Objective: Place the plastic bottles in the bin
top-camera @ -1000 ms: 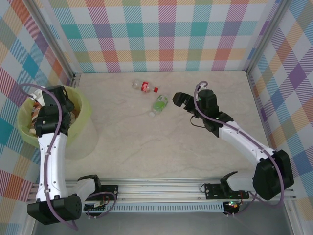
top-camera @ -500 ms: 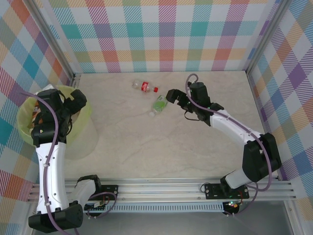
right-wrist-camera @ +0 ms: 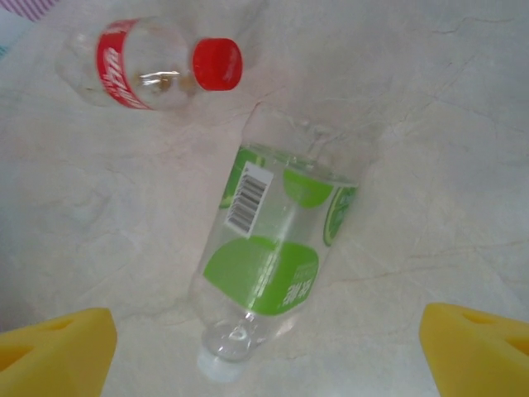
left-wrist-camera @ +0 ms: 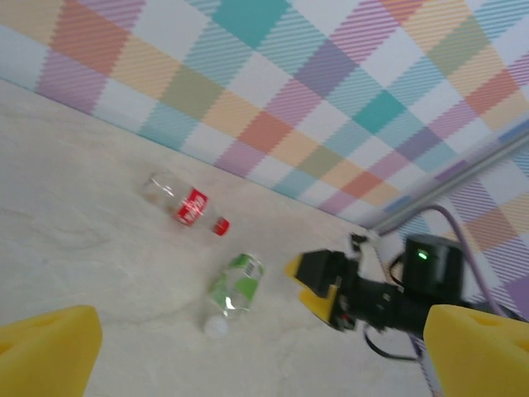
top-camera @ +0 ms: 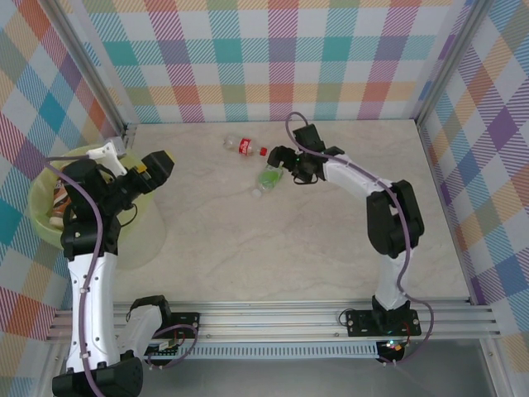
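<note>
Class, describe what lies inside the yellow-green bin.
Inside the bin, plastic bottles with reddish labels show at the left; the left arm covers the rest.

Light's bright, flat and diffuse from overhead, so shadows are faint and soft: a pale rim under the green-label bottle (right-wrist-camera: 269,256) between my right fingers (right-wrist-camera: 58,351), and a grey patch on the table (top-camera: 289,248) beside the bin (top-camera: 37,217), near my left gripper (top-camera: 132,159). Small glints on the red-label bottle (right-wrist-camera: 132,66) just past my right fingers, nothing blown out. Left wrist picture is soft all over. In both wrist views my yellow pads (left-wrist-camera: 45,351) are out-of-focus blobs in the lower corners, while the bottle between the right ones is sharp.
</note>
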Controlling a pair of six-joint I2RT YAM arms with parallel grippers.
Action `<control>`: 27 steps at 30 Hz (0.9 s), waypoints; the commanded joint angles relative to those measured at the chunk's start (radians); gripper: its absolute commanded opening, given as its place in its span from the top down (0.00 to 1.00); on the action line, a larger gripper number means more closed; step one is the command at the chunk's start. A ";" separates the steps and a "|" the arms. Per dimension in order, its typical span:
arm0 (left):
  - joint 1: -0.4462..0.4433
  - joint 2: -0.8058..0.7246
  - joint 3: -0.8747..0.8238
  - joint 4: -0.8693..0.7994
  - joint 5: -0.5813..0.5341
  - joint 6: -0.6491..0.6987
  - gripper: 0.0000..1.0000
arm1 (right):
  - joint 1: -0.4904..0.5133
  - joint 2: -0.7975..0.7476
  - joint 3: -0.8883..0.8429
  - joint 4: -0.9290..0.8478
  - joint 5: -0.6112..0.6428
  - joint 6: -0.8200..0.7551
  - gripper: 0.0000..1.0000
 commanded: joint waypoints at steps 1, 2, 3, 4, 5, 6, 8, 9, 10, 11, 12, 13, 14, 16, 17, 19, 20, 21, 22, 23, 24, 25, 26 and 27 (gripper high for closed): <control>0.010 -0.012 -0.035 0.095 0.125 -0.068 0.00 | 0.002 0.108 0.153 -0.184 0.038 -0.050 0.07; 0.007 -0.014 -0.047 0.101 0.140 -0.073 0.00 | 0.002 0.147 0.205 -0.231 0.067 -0.044 0.08; 0.005 -0.015 -0.055 0.106 0.156 -0.079 0.00 | 0.004 0.175 0.241 -0.259 0.099 -0.042 0.08; -0.004 -0.015 -0.065 0.109 0.170 -0.084 0.00 | 0.007 0.201 0.272 -0.274 0.134 -0.042 0.08; -0.011 -0.015 -0.070 0.107 0.178 -0.084 0.00 | 0.008 0.223 0.294 -0.284 0.160 -0.041 0.08; -0.025 -0.014 -0.074 0.103 0.181 -0.080 0.00 | 0.008 0.241 0.313 -0.291 0.171 -0.040 0.09; -0.057 -0.012 -0.079 0.084 0.166 -0.063 0.00 | 0.009 0.290 0.380 -0.327 0.174 -0.048 0.09; -0.071 -0.008 -0.080 0.078 0.156 -0.057 0.00 | 0.010 0.311 0.413 -0.347 0.170 -0.049 0.09; -0.086 -0.001 -0.085 0.076 0.148 -0.054 0.00 | 0.012 0.337 0.450 -0.369 0.162 -0.055 0.10; -0.099 0.006 -0.087 0.077 0.141 -0.053 0.00 | 0.013 0.358 0.484 -0.384 0.153 -0.057 0.10; -0.110 0.013 -0.093 0.080 0.135 -0.057 0.00 | 0.016 0.375 0.508 -0.392 0.144 -0.060 0.10; -0.125 0.021 -0.098 0.088 0.129 -0.060 0.00 | 0.019 0.390 0.528 -0.395 0.136 -0.060 0.10; -0.142 0.029 -0.100 0.096 0.121 -0.063 0.00 | 0.022 0.403 0.544 -0.394 0.129 -0.057 0.11; -0.176 0.044 -0.105 0.104 0.100 -0.063 0.00 | 0.027 0.431 0.576 -0.400 0.123 -0.058 0.12; -0.193 0.051 -0.106 0.110 0.088 -0.060 0.00 | 0.027 0.447 0.598 -0.411 0.119 -0.058 0.12; -0.226 0.065 -0.104 0.114 0.065 -0.056 0.00 | 0.028 0.481 0.639 -0.433 0.105 -0.058 0.14; -0.243 0.071 -0.102 0.115 0.054 -0.051 0.00 | 0.031 0.495 0.656 -0.440 0.094 -0.060 0.15; -0.257 0.077 -0.100 0.117 0.047 -0.049 0.00 | 0.031 0.507 0.668 -0.443 0.090 -0.063 0.16; -0.270 0.082 -0.098 0.118 0.039 -0.047 0.00 | 0.035 0.517 0.681 -0.448 0.093 -0.069 0.18; -0.284 0.087 -0.099 0.119 0.032 -0.045 0.00 | 0.038 0.527 0.694 -0.457 0.102 -0.073 0.19; -0.293 0.091 -0.098 0.119 0.025 -0.044 0.00 | 0.039 0.530 0.700 -0.461 0.115 -0.076 0.20; -0.301 0.096 -0.099 0.118 0.016 -0.044 0.00 | 0.040 0.533 0.700 -0.461 0.130 -0.079 0.21; -0.310 0.102 -0.099 0.115 0.008 -0.042 0.00 | 0.042 0.532 0.700 -0.459 0.141 -0.086 0.21; -0.318 0.105 -0.100 0.114 0.003 -0.043 0.00 | 0.043 0.532 0.702 -0.455 0.143 -0.092 0.22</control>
